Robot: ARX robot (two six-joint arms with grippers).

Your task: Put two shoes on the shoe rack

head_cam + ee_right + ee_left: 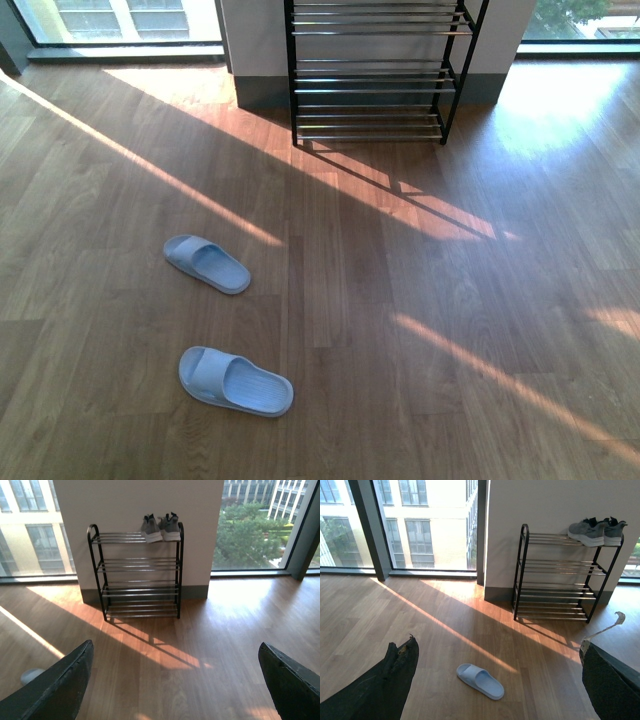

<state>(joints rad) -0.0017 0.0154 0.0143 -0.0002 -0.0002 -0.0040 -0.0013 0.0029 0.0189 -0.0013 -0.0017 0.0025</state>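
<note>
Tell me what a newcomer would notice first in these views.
Two pale blue slides lie apart on the wooden floor, left of centre in the front view. Beyond them the shoe rack stands against the wall, with a pair of grey sneakers on its top tier.

I see my left gripper (497, 643) with its dark jaws spread wide apart and empty. My right gripper (175, 645) has its jaws equally wide, also empty.
</note>
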